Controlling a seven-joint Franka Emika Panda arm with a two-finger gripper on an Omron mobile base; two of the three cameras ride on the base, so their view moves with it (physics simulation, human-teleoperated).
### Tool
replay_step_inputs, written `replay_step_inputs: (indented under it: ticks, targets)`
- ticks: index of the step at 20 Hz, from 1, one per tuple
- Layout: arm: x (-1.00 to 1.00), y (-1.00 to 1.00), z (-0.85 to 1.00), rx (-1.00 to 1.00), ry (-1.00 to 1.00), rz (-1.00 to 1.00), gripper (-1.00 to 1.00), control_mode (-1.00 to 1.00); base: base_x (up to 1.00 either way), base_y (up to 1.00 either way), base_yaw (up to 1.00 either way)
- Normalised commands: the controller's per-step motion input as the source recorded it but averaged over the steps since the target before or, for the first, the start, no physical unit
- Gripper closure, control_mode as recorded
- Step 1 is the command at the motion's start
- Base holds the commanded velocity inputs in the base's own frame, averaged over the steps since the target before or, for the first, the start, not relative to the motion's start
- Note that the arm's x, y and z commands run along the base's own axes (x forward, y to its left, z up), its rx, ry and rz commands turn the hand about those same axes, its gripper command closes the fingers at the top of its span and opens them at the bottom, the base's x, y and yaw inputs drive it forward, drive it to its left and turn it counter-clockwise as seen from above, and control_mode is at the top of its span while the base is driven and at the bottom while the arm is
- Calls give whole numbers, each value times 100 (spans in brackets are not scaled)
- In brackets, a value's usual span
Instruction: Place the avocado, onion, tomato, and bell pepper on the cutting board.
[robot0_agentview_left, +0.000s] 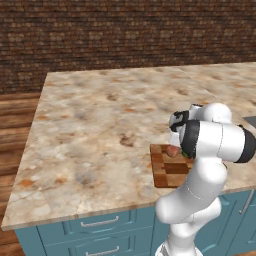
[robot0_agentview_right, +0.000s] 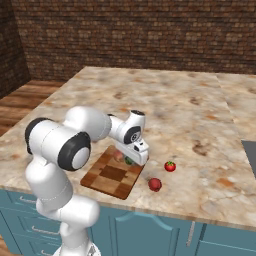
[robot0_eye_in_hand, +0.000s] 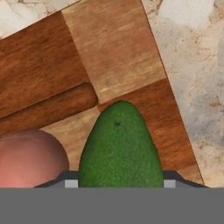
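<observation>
Closed on the avocado (robot0_eye_in_hand: 120, 146) from both sides, fingers (robot0_eye_in_hand: 71, 183) just peeking out as small grey tips at either flank of the green fruit in the hand view. Hanging low over the cutting board (robot0_eye_in_hand: 52, 65), gripper (robot0_agentview_right: 131, 159) pointed down at its far right part in the right base view, avocado (robot0_agentview_right: 129, 161) showing as a dark green speck under the white hand. Hard to tell whether the avocado touches the wood or sits just above it.

Right beside the avocado, on the board: the onion (robot0_eye_in_hand: 30, 157), pale peach-pink and round, close enough to nearly touch the fruit in the hand view. Seen too as a small pink lump (robot0_agentview_right: 118, 156) under the wrist in the right base view, and peeking out (robot0_agentview_left: 173, 150) beside the forearm in the left base view.

Checkered board (robot0_agentview_right: 112, 173) lying near the front edge of the speckled stone surface (robot0_agentview_right: 190, 110), one corner close to the avocado, a groove-like handle slot in the wood beyond the onion. Partly hidden behind the arm in the left base view, only its left part (robot0_agentview_left: 161, 170) visible.

Off the board, on the surface to its right: the tomato (robot0_agentview_right: 170, 166), small, red, green-topped, and nearer the front edge a darker red ball (robot0_agentview_right: 155, 184). Both well apart from the fingers.

Below the surface, blue cabinet drawers (robot0_agentview_left: 95, 227); behind, a brick wall (robot0_agentview_right: 150, 30).
</observation>
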Motion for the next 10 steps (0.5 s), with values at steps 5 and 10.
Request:
replay_step_inputs:
  ticks: [5, 10]
  targets:
    - [-20, 5, 0, 0, -3, 0, -100, -100, 0, 0, 0]
    - [-26, 0, 7, 0, -3, -3, -100, -100, 0, 0, 0]
